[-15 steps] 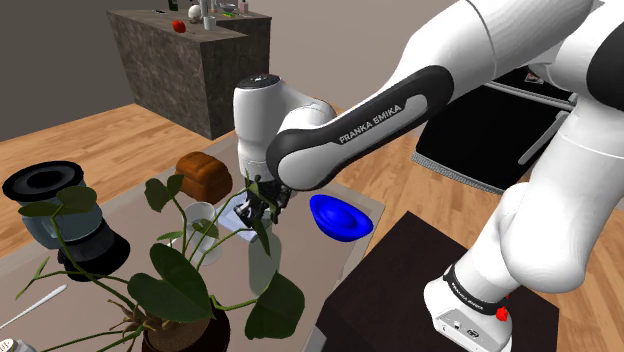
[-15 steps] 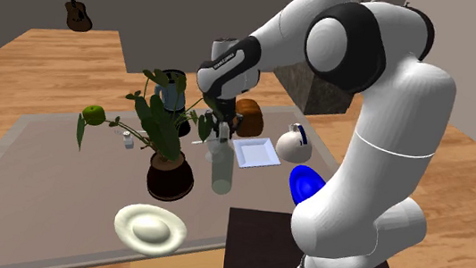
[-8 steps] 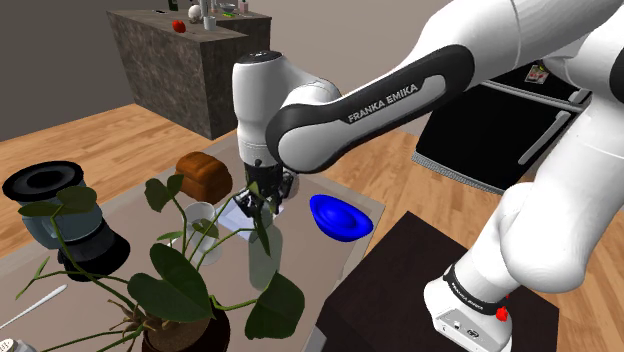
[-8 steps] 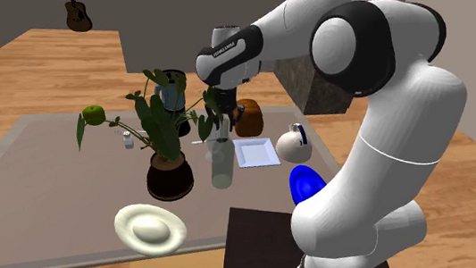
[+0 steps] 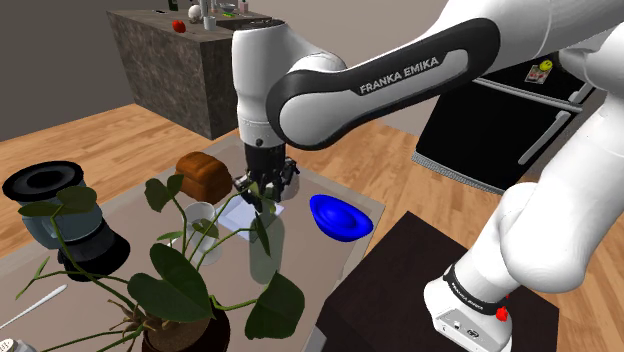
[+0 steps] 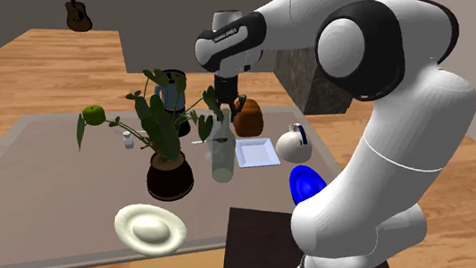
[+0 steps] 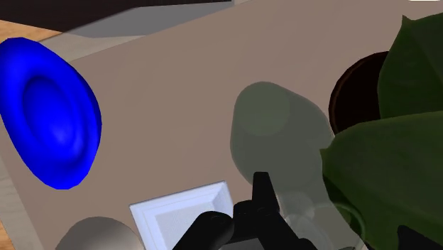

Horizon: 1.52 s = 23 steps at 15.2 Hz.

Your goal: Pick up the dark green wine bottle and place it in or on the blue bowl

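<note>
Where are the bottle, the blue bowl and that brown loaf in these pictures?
bottle (image 5: 264,258), shoulder view, on its pale see-through body.
blue bowl (image 5: 340,218), shoulder view, on its bare inside.
loaf (image 5: 205,175), shoulder view, on the middle of its brown crust.

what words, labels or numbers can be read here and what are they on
"FRANKA EMIKA": white letters on the arm's dark link, in the shoulder view.
Lettering on the same link in the second exterior view: too small to read.
White print on the dark band at the arm's foot: too small to read.
Sticker on the black fridge: too blurred to read.
</note>
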Available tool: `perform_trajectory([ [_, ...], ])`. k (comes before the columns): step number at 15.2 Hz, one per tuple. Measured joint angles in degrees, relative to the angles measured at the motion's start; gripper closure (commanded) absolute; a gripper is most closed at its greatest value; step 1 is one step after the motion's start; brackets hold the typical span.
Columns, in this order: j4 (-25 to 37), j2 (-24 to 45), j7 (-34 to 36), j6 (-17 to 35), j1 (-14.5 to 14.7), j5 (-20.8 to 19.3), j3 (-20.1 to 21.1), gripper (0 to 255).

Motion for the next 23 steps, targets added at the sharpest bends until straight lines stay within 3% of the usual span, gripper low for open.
perform_trajectory([
  [10,3.39,-3.94,-2.37,-7.08,-0.88,1.44,-0.89,255],
  [23,-3.1,-17.08,-20.11,-13.44,-7.78,2.31,-11.18,255],
])
